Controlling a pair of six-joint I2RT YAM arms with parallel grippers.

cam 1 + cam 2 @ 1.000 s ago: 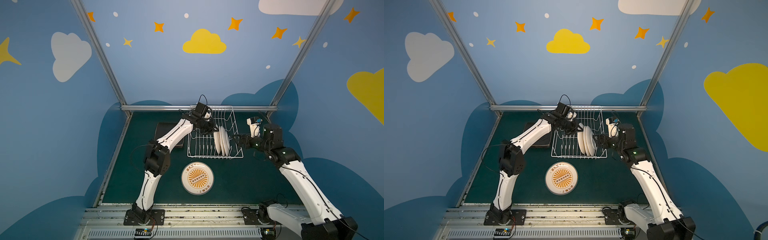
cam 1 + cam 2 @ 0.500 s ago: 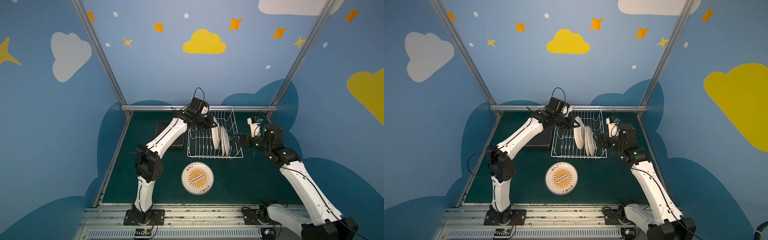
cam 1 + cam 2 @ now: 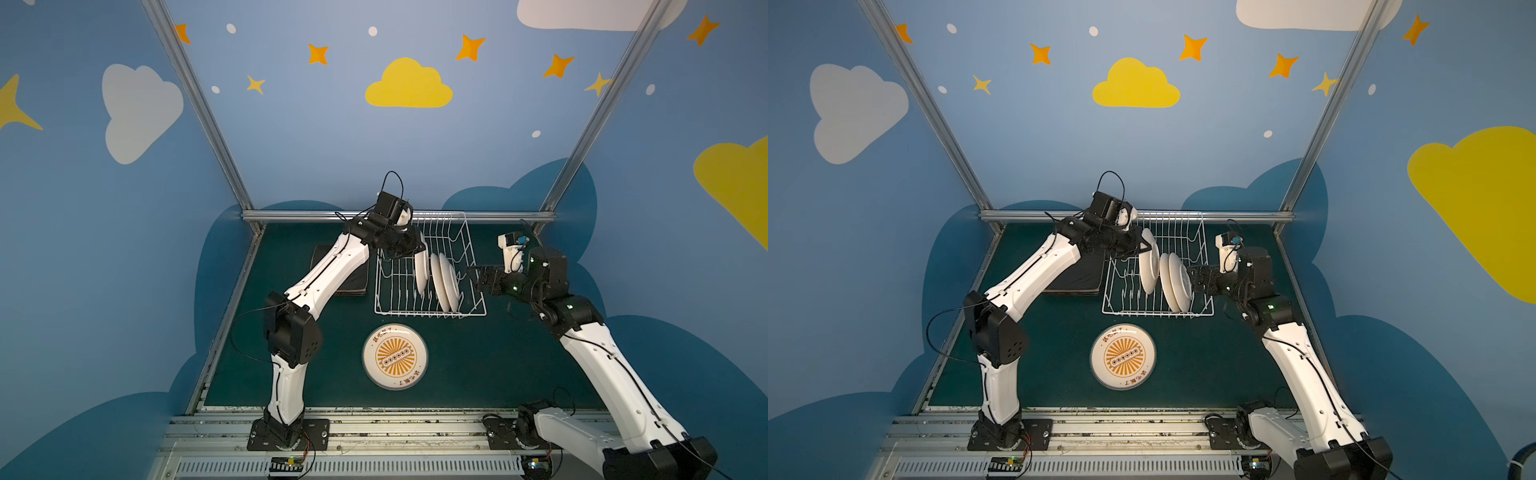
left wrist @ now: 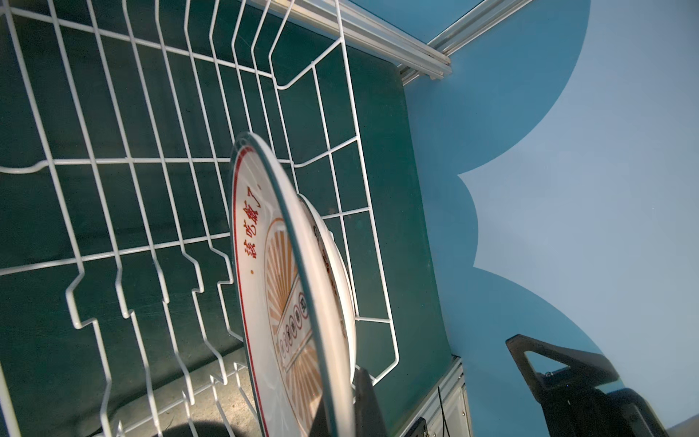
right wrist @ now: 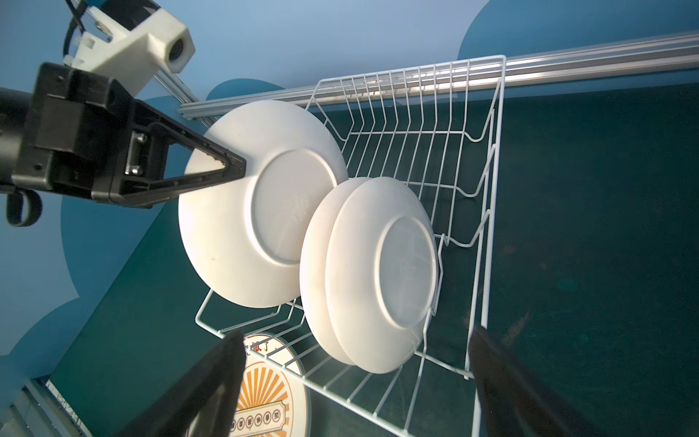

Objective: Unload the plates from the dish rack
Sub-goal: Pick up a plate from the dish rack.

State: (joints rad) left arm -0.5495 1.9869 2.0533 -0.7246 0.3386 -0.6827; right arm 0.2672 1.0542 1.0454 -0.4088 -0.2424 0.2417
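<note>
Since a second ago the left gripper (image 3: 417, 246) has drawn one round white plate (image 3: 420, 270) up and away from its two neighbours; all three stood packed together then. At far left, a stack of dark square plates (image 3: 355, 282) lies flat on the green table (image 3: 498, 365), partly under the left arm. Next comes the left gripper, its jaws pinched on the upper rim of the lifted plate. That plate hangs on edge below the fingertips, over the middle of the dish rack (image 3: 390, 286), with its plain back toward the right arm. Whether its lower edge touches the wires cannot be told. Two white plates (image 3: 446, 282) stand nested on edge in the rack's right half, apart from the held one. Just beside the rack's right side the right gripper (image 3: 1194, 279) hovers with jaws spread wide, facing those backs. Nearer the robot — in front of the rack — a printed round plate (image 3: 395, 356) lies face up on the table.
</note>
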